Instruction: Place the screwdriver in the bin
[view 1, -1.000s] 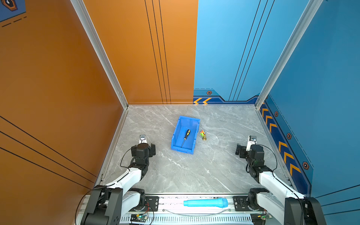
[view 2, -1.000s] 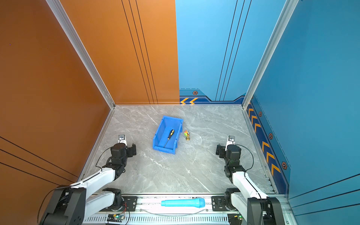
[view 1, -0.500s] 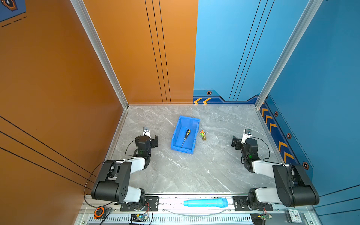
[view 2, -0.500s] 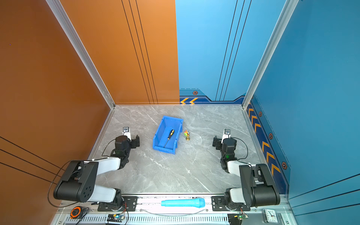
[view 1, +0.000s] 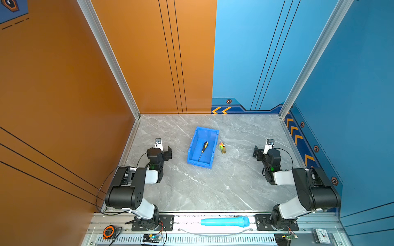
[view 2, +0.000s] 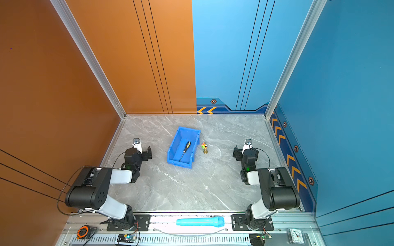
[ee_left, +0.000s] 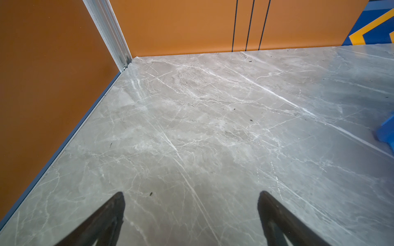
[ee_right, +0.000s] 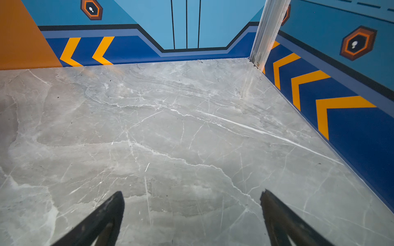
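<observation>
The screwdriver, with its black-and-yellow handle, lies loose on the floor of the blue bin in both top views. The bin stands mid-table. My left gripper hangs open left of the bin, well apart from it. My right gripper is open far to the bin's right. In the left wrist view the left gripper shows only bare marble between its fingers, with a corner of the bin at the edge. The right gripper is equally empty.
A small colourful figurine stands just right of the bin. A light-blue microphone-shaped cylinder lies on the front rail, with an orange tape measure and a small clock near it. Walls enclose three sides.
Both arms have moved forward, elbows swung in toward the table, with the grippers staying near the side walls. The screwdriver and bin have not moved.
</observation>
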